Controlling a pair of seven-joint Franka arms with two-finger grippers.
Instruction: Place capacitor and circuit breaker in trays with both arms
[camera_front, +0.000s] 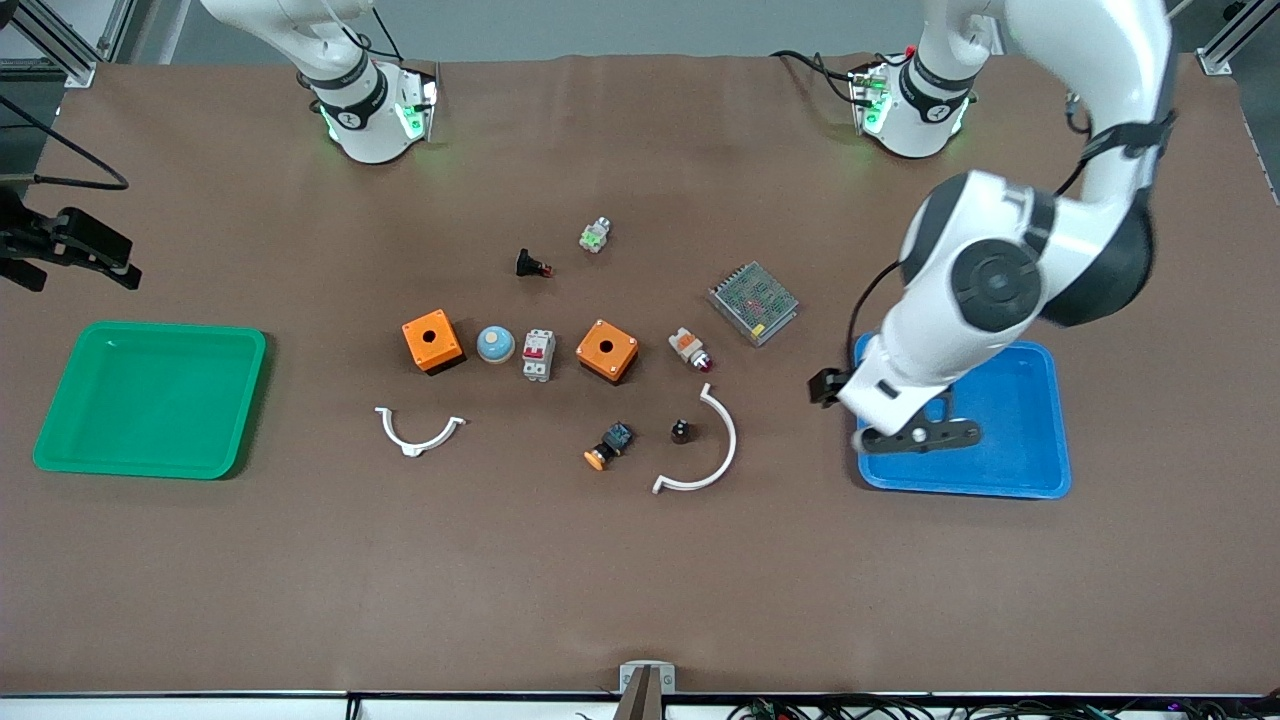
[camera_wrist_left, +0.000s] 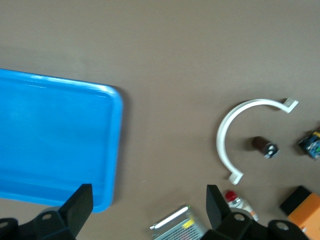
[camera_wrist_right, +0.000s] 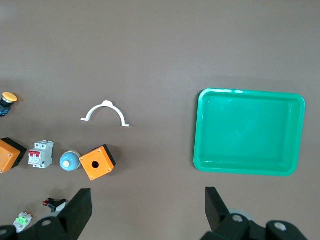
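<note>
left fingers (camera_wrist_left: 77, 207) spread, empty, over blue tray (camera_front: 1010, 482) | right fingers (camera_wrist_right: 79, 206) spread, empty, near green tray (camera_front: 150, 465) | risk: mid-frame capacitor (camera_front: 681, 431) sits inside white arc (camera_front: 715, 450); I may knock it

Hidden and cropped parts

The left arm's forearm covers a corner of the blue tray (camera_front: 1010, 470) in the front view. In the left wrist view the picture's edge crops the metal power supply (camera_wrist_left: 177, 227), the white-orange part with red tip (camera_wrist_left: 240, 205) and an orange box (camera_wrist_left: 305, 212), and the capacitor (camera_wrist_left: 264, 146) is a dark blur (its silvery end just shows).
</note>
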